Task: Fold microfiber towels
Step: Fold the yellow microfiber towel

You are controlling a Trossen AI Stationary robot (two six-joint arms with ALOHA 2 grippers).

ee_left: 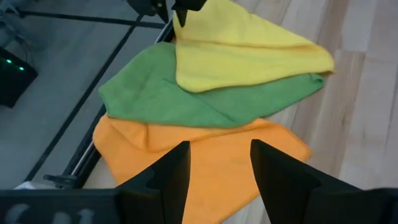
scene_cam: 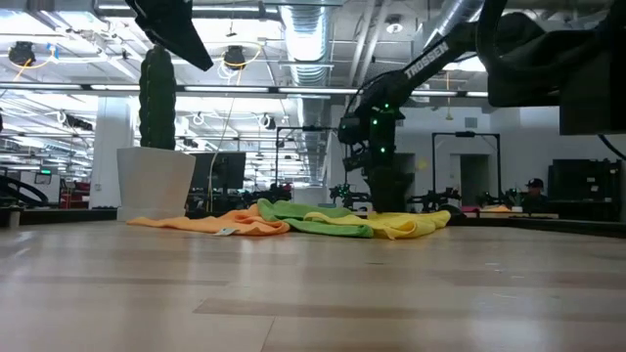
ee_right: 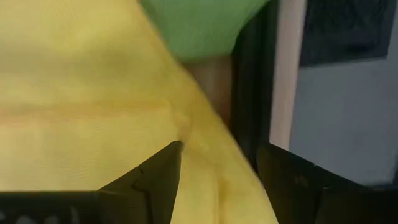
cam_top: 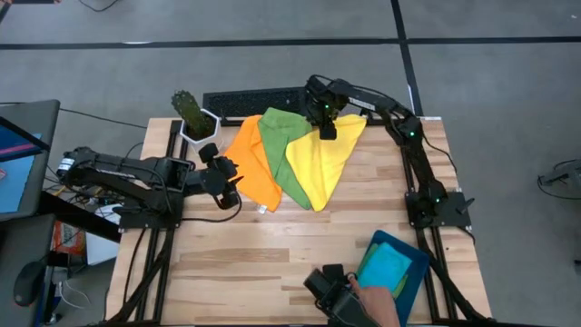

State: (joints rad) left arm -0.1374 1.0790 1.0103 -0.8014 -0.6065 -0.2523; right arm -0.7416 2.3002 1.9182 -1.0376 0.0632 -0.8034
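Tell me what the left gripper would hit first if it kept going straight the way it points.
Probably the orange towel: the open left gripper points straight at it, with the green towel and yellow towel beyond. Depth is unclear.

- The left gripper sits left of centre in the high view, fingers spread apart and holding nothing, its arm stretching in from the left edge.
- The right gripper sits at upper centre, pointing down, fingers parted, its arm bending back along the right side.
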